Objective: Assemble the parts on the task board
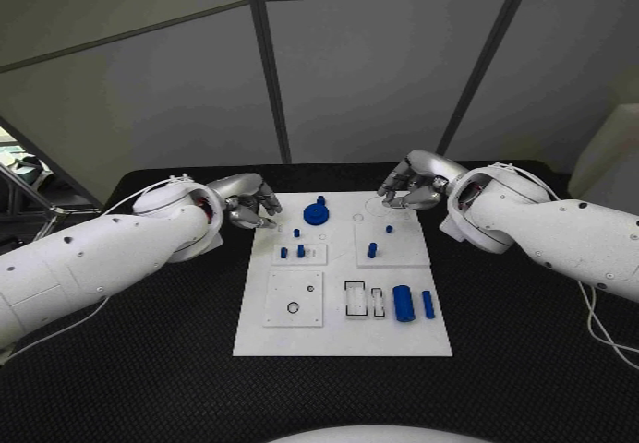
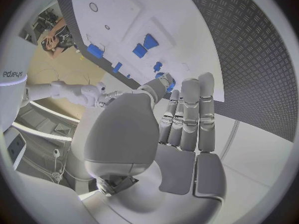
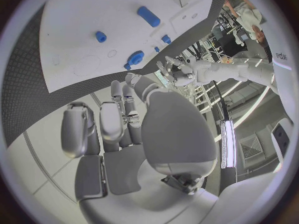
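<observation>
Hovering both hands at the far end of the task board, nothing held. My left hand hangs just off the board's far-left corner, fingers curled loosely, no part in them. My right hand is over the far-right corner, fingers bent inward, empty too as far as I can tell. Parts all on the board: blue gear far-centre, small pegs mid-left, two pegs mid-right, two blue cylinders lying near the right edge.

Risks, imo: gear sits between both hands, so reaching w/ both at once could knock fingers together. Pegs are tiny & upright, so a low sweep would topple them. Cylinders lie close to the board's edge; a nudge may roll them off.

Room: black table open on both sides & near end, so approach from outside is safest.
</observation>
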Robot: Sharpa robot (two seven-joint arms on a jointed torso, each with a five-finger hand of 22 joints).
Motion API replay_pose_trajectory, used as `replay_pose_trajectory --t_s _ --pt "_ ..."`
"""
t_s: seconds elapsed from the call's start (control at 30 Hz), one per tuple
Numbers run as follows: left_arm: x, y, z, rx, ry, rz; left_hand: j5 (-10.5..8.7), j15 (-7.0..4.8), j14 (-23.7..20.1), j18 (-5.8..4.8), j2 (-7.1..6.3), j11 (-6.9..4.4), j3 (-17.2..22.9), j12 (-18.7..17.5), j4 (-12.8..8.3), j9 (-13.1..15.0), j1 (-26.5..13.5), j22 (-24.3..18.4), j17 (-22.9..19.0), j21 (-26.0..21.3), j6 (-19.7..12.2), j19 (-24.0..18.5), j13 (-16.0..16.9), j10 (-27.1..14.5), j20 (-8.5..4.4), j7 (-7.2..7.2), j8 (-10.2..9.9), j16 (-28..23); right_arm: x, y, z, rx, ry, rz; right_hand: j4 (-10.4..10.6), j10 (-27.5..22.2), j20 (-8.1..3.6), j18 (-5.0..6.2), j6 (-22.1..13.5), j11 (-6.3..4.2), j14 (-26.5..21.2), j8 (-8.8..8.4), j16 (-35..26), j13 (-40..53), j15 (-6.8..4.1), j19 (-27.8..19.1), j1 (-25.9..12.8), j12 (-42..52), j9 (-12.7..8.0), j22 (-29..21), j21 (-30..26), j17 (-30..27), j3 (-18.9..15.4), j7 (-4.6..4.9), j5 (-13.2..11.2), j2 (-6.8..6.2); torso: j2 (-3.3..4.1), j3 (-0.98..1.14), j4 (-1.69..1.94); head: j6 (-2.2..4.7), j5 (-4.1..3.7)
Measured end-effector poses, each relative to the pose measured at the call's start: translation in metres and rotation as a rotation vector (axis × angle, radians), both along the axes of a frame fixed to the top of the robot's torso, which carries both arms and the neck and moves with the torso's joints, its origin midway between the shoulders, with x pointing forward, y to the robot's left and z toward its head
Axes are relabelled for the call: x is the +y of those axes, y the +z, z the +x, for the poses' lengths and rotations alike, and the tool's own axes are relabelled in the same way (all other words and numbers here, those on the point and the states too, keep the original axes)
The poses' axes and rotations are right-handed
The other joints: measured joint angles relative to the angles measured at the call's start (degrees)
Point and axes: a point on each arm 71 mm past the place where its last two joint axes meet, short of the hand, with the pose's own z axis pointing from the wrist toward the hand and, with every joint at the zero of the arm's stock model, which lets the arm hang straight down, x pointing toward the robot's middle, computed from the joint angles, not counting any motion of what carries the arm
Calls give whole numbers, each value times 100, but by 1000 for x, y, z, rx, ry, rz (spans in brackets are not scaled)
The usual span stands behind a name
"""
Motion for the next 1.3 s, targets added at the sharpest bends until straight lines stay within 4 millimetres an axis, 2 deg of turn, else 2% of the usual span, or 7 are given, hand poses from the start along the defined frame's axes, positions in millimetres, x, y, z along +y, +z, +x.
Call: replay_pose_trajectory --t_s 0.17,0.43,0.5,0.6,0.67,0.93,1.3 --pt "18 11 -9 34 20 -209 -270 -23 -281 -8 56 -65 40 175 102 6 -56 -156 -445 -256 179 -113 100 326 -30 40 42 -484 4 -15 -6 -23 27 -141 -26 21 7 0 18 3 0 0 15 -248 13 7 -66 -220 0 -1 20 4 26 19 -24 -66 3 1 0 34 -116" --pt "24 19 -27 140 23 -638 -275 19 -539 -14 92 -30 70 198 152 70 -16 -349 -676 -573 371 -253 166 372 -10 70 79 -865 9 -27 -12 -57 47 -291 -39 38 7 0 18 27 0 -22 15 -461 54 7 -187 -401 -15 -1 20 -40 38 19 -84 -187 7 -3 7 67 -208" --pt "25 19 -31 169 30 -733 -275 19 -539 -315 110 -30 70 198 152 79 -34 -367 -698 -609 371 -253 174 372 -10 71 79 -888 10 -29 -13 -61 47 -315 -61 8 8 0 -2 57 0 -22 15 -505 54 5 -204 -427 -25 -1 0 -59 17 39 -84 -204 9 -4 7 75 -213" --pt "27 18 -34 198 42 -828 -275 5 -553 -304 144 -31 70 205 152 88 -9 -381 -713 -617 373 -253 184 373 -10 73 79 -898 11 -31 -14 -66 45 -339 -83 -13 29 0 -44 78 -1 -46 -1 -573 55 -16 -236 -480 -43 -1 -13 -86 -6 80 -84 -236 9 -7 7 81 -220" --pt "28 17 -36 215 51 -882 -274 -1 -559 -4 144 -50 70 220 152 88 -9 -382 -716 -617 412 -253 185 392 -10 71 79 -920 12 -32 -14 -70 45 -353 -88 -13 29 0 -44 77 -20 -46 -12 -591 74 -16 -241 -500 -45 -1 -13 -88 -11 80 -84 -241 10 -8 7 83 -221" --pt "30 17 -37 242 64 -984 -274 -1 -559 -8 144 -50 70 220 152 95 -8 -392 -724 -640 412 -253 195 392 -10 71 79 -920 17 -35 -14 -74 49 -382 -142 0 48 0 -86 90 0 -46 -12 -671 94 4 -244 -528 -58 -2 -12 -91 44 84 -84 -244 12 -7 7 81 -205" --pt "30 17 -37 250 68 -1019 -274 -1 -559 -11 144 -30 70 220 152 102 -8 -399 -736 -662 412 -253 200 412 -10 71 79 -947 19 -40 -14 -54 55 -412 -363 370 5 0 159 2 -7 -2 -69 -860 58 128 -3 -551 -14 -2 182 -228 414 -14 -269 107 12 -7 3 54 -198"
